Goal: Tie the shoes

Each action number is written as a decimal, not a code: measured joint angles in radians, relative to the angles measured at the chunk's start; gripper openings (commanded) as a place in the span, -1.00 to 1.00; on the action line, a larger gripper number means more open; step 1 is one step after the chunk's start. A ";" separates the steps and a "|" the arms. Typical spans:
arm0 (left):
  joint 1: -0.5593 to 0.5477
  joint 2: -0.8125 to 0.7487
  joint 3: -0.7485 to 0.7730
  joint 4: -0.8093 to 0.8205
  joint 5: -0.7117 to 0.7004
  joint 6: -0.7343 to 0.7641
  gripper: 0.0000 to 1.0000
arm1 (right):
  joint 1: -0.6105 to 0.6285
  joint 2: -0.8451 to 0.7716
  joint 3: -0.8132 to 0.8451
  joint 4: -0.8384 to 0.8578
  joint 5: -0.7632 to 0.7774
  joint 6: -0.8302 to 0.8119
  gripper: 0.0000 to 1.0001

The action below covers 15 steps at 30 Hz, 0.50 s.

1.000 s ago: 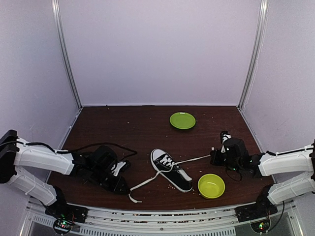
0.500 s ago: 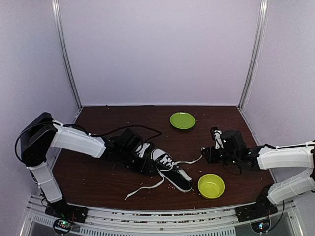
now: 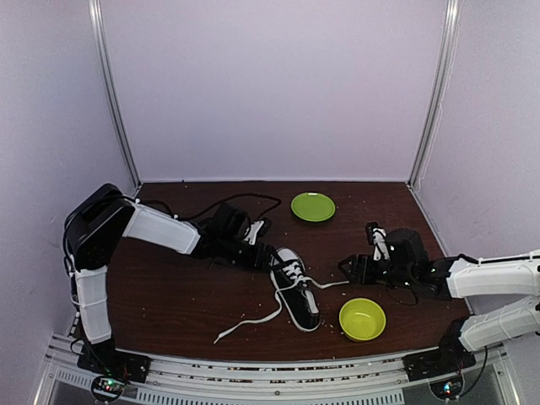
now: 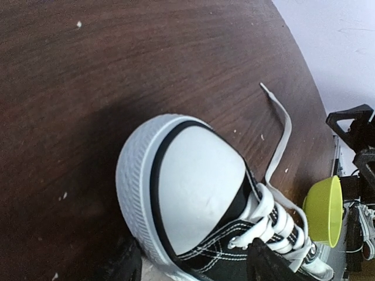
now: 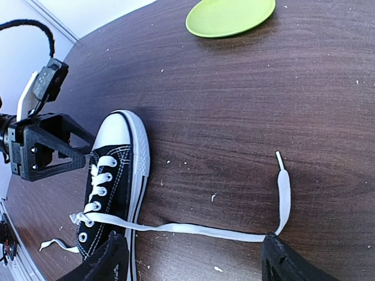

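The black canvas sneaker (image 3: 297, 288) lay near the middle of the table (image 3: 169, 295), its white toe cap turned toward the far-left corner and its heel toward the near edge. A white rubber rim ringed it. The white laces (image 3: 326, 283) hung untied, one end trailing toward the right edge, the other toward the near edge. The left gripper (image 3: 268, 255) stood spread wide astride the toe; whether its fingers (image 4: 125, 264) touched it could not be told. The right gripper (image 5: 193, 241) gaped over a lace. Both wrist views cut off the heel.
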 measured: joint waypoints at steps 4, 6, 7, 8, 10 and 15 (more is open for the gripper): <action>0.005 0.023 0.041 0.029 0.019 0.010 0.28 | 0.000 -0.020 -0.002 -0.010 0.031 0.016 0.57; 0.007 0.019 0.041 0.048 0.018 0.027 0.31 | 0.000 -0.024 0.003 -0.040 0.063 0.027 0.57; 0.009 0.014 0.035 0.056 0.013 0.042 0.31 | 0.000 -0.024 0.008 -0.058 0.076 0.030 0.57; 0.012 0.004 0.023 0.059 0.006 0.058 0.31 | 0.000 -0.022 0.018 -0.087 0.095 0.032 0.57; 0.019 -0.036 -0.020 0.054 -0.013 0.102 0.30 | -0.002 -0.014 0.039 -0.127 0.122 0.038 0.56; 0.005 -0.178 -0.131 0.026 -0.029 0.215 0.20 | -0.061 0.065 0.092 -0.194 0.142 0.059 0.49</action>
